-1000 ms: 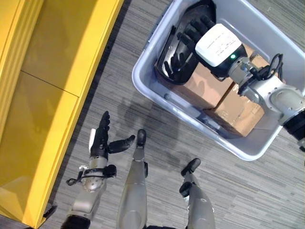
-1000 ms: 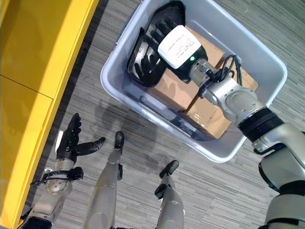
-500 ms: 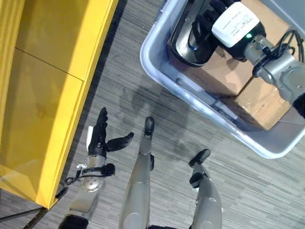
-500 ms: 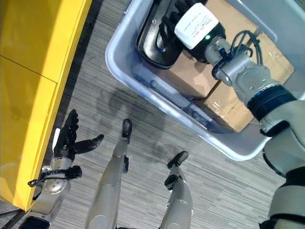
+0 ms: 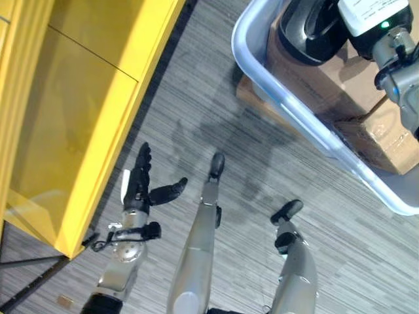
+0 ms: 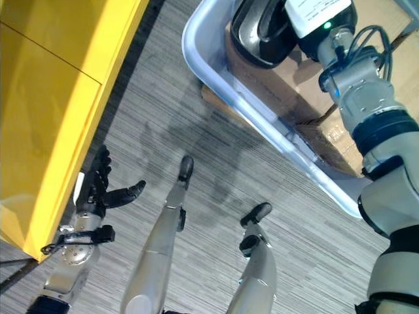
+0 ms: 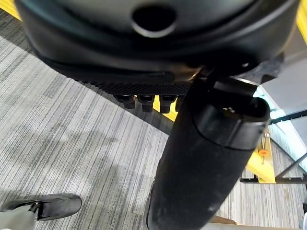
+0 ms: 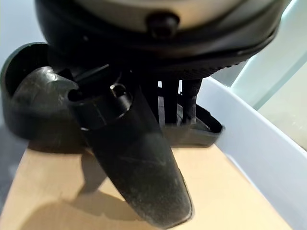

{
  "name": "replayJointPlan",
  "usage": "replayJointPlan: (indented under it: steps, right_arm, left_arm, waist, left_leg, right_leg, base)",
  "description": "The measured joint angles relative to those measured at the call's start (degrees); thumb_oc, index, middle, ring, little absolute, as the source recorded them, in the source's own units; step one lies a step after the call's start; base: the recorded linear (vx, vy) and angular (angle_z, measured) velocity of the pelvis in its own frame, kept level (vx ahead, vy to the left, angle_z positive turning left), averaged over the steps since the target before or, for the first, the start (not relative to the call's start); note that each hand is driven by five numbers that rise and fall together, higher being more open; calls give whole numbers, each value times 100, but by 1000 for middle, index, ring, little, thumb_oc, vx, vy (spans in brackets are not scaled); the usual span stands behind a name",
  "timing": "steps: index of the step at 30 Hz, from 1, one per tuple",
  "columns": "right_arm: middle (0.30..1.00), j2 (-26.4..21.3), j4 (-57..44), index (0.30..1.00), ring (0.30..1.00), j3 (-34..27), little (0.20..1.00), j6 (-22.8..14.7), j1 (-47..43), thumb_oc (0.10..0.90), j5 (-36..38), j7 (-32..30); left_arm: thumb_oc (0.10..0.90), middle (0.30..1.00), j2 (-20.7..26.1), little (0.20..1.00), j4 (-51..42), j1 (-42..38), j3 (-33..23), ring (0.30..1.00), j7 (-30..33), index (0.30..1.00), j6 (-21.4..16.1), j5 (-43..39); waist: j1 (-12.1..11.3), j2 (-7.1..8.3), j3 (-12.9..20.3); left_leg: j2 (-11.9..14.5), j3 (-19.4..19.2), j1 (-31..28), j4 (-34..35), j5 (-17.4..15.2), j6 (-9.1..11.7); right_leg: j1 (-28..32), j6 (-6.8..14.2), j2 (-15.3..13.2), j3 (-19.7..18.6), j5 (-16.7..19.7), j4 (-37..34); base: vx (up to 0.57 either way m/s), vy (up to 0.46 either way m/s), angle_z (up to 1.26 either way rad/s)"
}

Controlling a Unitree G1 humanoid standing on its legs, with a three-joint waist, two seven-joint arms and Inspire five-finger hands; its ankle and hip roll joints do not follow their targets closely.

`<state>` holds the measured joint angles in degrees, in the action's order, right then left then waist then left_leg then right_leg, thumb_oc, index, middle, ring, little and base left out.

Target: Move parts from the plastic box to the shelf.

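At far left we see the yellow shelf [image 5: 72, 131]. Our left hand [image 5: 139, 190] hovers beside it, fingers spread, holding nothing. Far right, our right hand [image 8: 144, 158] reaches over the black part [image 5: 308, 33] on cardboard boxes [image 5: 340, 91] inside the plastic box [image 5: 288, 108]; we cannot tell its grip.

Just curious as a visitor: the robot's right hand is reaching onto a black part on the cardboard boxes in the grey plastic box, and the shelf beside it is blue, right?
Nearly. The shelf is yellow, not blue, as the left eye view shows. The rest holds: the right hand reaches onto the black part on the cardboard boxes in the grey plastic box.
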<state>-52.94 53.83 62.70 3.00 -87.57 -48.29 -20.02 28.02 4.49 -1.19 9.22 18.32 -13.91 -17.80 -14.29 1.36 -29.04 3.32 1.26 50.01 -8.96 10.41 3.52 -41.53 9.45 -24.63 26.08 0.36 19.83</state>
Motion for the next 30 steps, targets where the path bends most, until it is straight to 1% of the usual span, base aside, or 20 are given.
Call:
replayJointPlan:
  steps: [2, 4, 7, 9, 12, 13, 15, 18, 20, 21, 23, 24, 25, 27, 28, 30]
  right_arm:
    - [300, -16, -127, 300, 300, -109, 300, -13, -2, 400, 2, 3]
    - [300, 9, -384, 300, 300, -290, 300, -39, 189, 400, 10, 43]
    - [300, 41, -525, 300, 300, -304, 300, -56, 466, 400, 65, -23]
    - [300, 33, -917, 300, 300, -527, 300, -128, 684, 400, 136, -49]
    - [300, 25, -1024, 300, 300, -569, 300, -203, 853, 400, 229, 55]
    - [300, 18, -1175, 300, 300, -662, 300, -212, 1070, 400, 238, 81]
    - [300, 9, -1432, 300, 300, -663, 300, -288, 1403, 400, 291, 104]
    - [300, -163, -1792, 300, 300, -689, 300, -356, 1577, 400, 347, 193]
    - [300, -170, -1829, 300, 300, -686, 300, -456, 1692, 400, 349, 242]
    - [300, -188, -1874, 300, 300, -682, 300, -513, 1774, 400, 347, 342]
    - [300, -318, -2069, 300, 300, -672, 300, -586, 1857, 400, 342, 429]
    - [300, -520, -2412, 300, 300, -711, 300, -639, 1992, 400, 342, 473]
    - [300, -644, -2609, 300, 300, -755, 300, -648, 2018, 400, 344, 472]
    - [300, -1029, -3146, 300, 300, -957, 300, -685, 2019, 400, 343, 476]
    - [300, -1129, -3333, 300, 300, -1142, 300, -695, 2052, 400, 341, 479]
    - [300, -1124, -3796, 300, 300, -1966, 300, -691, 2584, 400, 362, 511]
  left_arm:
    - [900, 1000, 3, 1000, 4, -44, -52, 1000, 26, 1000, 2, -2]
    - [900, 1000, -16, 1000, 9, -58, -18, 1000, 40, 1000, 8, -1]
    - [900, 1000, -17, 1000, 4, -86, 33, 1000, 37, 1000, 7, 1]
    - [900, 1000, -14, 1000, 45, -197, 32, 1000, 39, 1000, 9, 0]
    - [900, 1000, -16, 1000, 52, -344, 35, 1000, 34, 1000, 9, 4]
    - [900, 1000, -16, 1000, 113, -369, 49, 1000, 31, 1000, 14, 4]
    - [900, 1000, -16, 1000, 197, -365, 67, 1000, 33, 1000, 36, 3]
    - [900, 1000, -18, 1000, 167, -431, 70, 1000, 12, 1000, 81, 7]
    - [900, 1000, -17, 1000, 178, -425, 74, 1000, -3, 1000, 118, 9]
    - [900, 1000, -17, 1000, 195, -406, 73, 1000, -30, 1000, 161, 8]
    - [900, 1000, -19, 1000, 198, -415, 35, 1000, -41, 1000, 213, 9]
    - [900, 1000, -10, 1000, 211, -354, -31, 1000, -69, 1000, 245, 12]
    - [900, 1000, 15, 1000, 169, -269, -101, 1000, -107, 1000, 253, 11]
    - [900, 1000, 34, 1000, 31, -170, -352, 1000, -154, 1000, 263, 14]
    - [900, 1000, 35, 1000, -11, -94, -442, 1000, -170, 1000, 265, 18]
    - [900, 1000, 28, 1000, -88, 56, -616, 1000, -286, 1000, 321, 34]
  waist:
    - [-2, -1, -1]
    - [-12, 0, -1]
    - [-2, -1, -2]
    - [26, -4, -4]
    - [38, -2, -6]
    - [79, -1, -6]
    - [175, -1, -6]
    - [223, -1, -9]
    - [265, -1, -10]
    - [297, 1, -17]
    - [345, 1, -21]
    - [336, 25, -5]
    - [343, 25, -4]
    - [381, 30, 0]
    - [411, 40, 8]
    - [444, 165, 300]
  left_leg:
    - [5, -3, -53, 51, 44, 6]
    - [18, -57, -281, 186, 171, -60]
    - [21, -92, -544, 258, 174, -68]
    - [45, -105, -744, 265, 171, -72]
    - [83, -110, -935, 267, 168, -77]
    - [81, -109, -1065, 279, 160, -90]
    - [75, -118, -1348, 303, 130, -123]
    - [116, -176, -1532, 347, 108, -124]
    - [113, -180, -1701, 359, 94, -113]
    - [116, -259, -1947, 370, 59, -112]
    - [117, -259, -2233, 391, 14, -88]
    - [117, -276, -2532, 459, -71, -40]
    - [124, -278, -2694, 504, -79, -45]
    - [178, -295, -3042, 556, -71, -6]
    - [193, -293, -3226, 600, -62, 10]
    - [260, -393, -3477, 756, -35, 50]
  right_leg:
    - [51, -55, 21, 12, 61, -42]
    - [270, -1, 62, 37, 139, -161]
    - [566, 22, 91, 82, 155, -321]
    - [799, 19, 142, 103, 163, -419]
    - [996, 17, 193, 99, 165, -461]
    - [1133, 18, 194, 102, 164, -484]
    - [1429, 52, 205, 101, 186, -587]
    - [1564, 34, 253, 74, 249, -605]
    - [1755, 34, 269, 93, 303, -715]
    - [2004, 38, 288, 58, 381, -837]
    - [2368, 30, 298, 107, 448, -1028]
    - [2698, 68, 332, 117, 496, -1225]
    - [2885, 76, 375, 132, 548, -1360]
    - [3361, 92, 514, 140, 683, -1720]
    - [3573, 89, 593, 161, 731, -1841]
    - [3814, 57, 681, 195, 785, -2055]
  base:
    - [-23, 21, 4]
    - [0, 0, 0]
    - [0, 0, 0]
    - [-17, 9, -2]
    - [-37, 12, -4]
    - [-36, -3, 2]
    - [-47, -9, -2]
    - [-43, 1, -10]
    - [-83, 11, -10]
    - [0, -20, -12]
    - [30, -36, -7]
    - [58, -49, -5]
    - [64, -50, -9]
    - [56, -35, -6]
    - [75, -28, -3]
    - [92, -29, -9]
